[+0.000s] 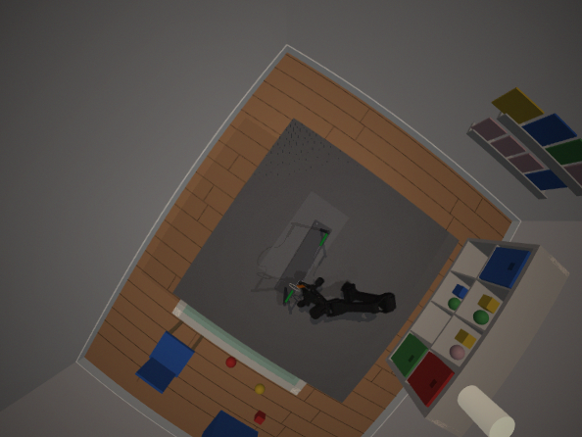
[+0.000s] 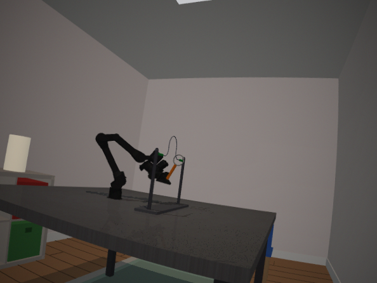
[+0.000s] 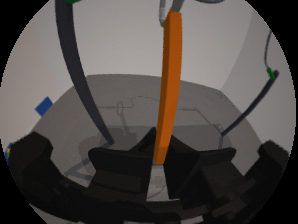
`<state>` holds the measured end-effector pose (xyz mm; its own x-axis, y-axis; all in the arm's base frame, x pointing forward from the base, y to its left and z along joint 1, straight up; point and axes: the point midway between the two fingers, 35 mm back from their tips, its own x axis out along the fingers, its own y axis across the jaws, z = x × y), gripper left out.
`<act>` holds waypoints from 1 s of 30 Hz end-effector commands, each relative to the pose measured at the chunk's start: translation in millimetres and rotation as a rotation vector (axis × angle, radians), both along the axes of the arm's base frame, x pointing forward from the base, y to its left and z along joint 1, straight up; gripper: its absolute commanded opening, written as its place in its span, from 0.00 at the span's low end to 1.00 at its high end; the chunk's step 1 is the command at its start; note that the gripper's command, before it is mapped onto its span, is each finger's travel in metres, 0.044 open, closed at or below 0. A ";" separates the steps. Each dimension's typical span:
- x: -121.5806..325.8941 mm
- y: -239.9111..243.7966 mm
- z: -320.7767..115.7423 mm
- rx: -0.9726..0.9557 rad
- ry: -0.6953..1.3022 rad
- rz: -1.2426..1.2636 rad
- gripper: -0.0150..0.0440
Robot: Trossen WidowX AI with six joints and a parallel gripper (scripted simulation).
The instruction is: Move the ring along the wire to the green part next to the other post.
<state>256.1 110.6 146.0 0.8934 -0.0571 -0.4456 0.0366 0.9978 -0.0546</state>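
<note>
A dark grey, four-cornered table [image 1: 387, 235] [image 2: 190, 228] stands on dark legs above a brown plank floor. Directly on its top rests a flat, dark rectangular base plate [image 1: 305, 254] [image 2: 163, 208], with an upright post near each end. The foot of a black robot arm [image 1: 387, 302] [image 2: 115, 193] stands on the same surface, apart from the plate.

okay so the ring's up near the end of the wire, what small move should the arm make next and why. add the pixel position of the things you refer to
Probably ease the silver ring [image 1: 295, 287] [image 2: 174, 163] slightly farther toward the nearer dark post [image 2: 181, 184], keeping the grip: the black gripper [image 2: 168, 181] [image 3: 156, 129] holds the orange handle [image 2: 171, 172] [image 3: 170, 85], and the ring appears beside that post's green wire section [image 1: 289, 296] [image 2: 181, 160].
</note>
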 end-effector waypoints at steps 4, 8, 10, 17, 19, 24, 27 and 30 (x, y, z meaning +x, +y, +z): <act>-0.3 7.9 1.2 0.013 -0.003 -0.004 0.00; -0.6 12.1 1.3 0.015 -0.003 -0.004 0.00; -0.8 14.2 1.3 0.016 -0.004 -0.004 0.00; -1.3 21.3 1.3 0.017 -0.005 -0.004 0.00; -1.5 23.3 1.3 0.017 -0.005 -0.004 0.00; -1.9 28.4 1.3 0.018 -0.006 -0.004 0.00; -2.1 31.4 1.3 0.018 -0.007 -0.004 0.00; -2.3 34.4 1.4 0.018 -0.007 -0.004 0.00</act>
